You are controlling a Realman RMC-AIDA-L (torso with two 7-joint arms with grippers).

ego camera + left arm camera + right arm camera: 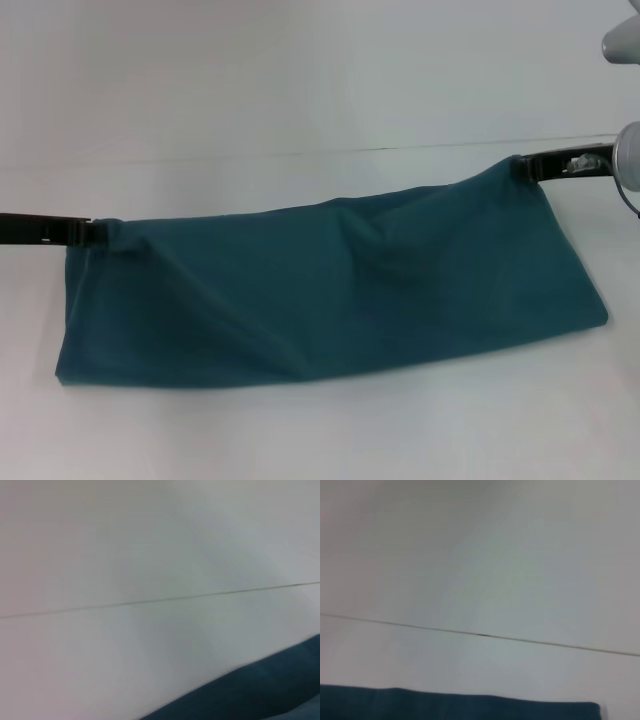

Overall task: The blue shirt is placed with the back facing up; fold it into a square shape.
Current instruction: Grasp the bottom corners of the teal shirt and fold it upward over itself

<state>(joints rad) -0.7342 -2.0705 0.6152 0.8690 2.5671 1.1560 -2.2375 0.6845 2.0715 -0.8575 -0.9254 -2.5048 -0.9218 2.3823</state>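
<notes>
Two grippers, left gripper (pixel 97 233) and right gripper (pixel 520 168), each clenched on the blue shirt (pixel 330 290): advise carrying both corners level, taut, laying the fold squarely.

The place looks like a bare test setup. A plain white desk (pixel 300 420) shows, crossed by one thin dark seam (pixel 330 152).

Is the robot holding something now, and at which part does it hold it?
Yes, the shirt. The left gripper pinches its upper left corner and the right gripper its upper right corner; the lower edge lies on the table.
</notes>
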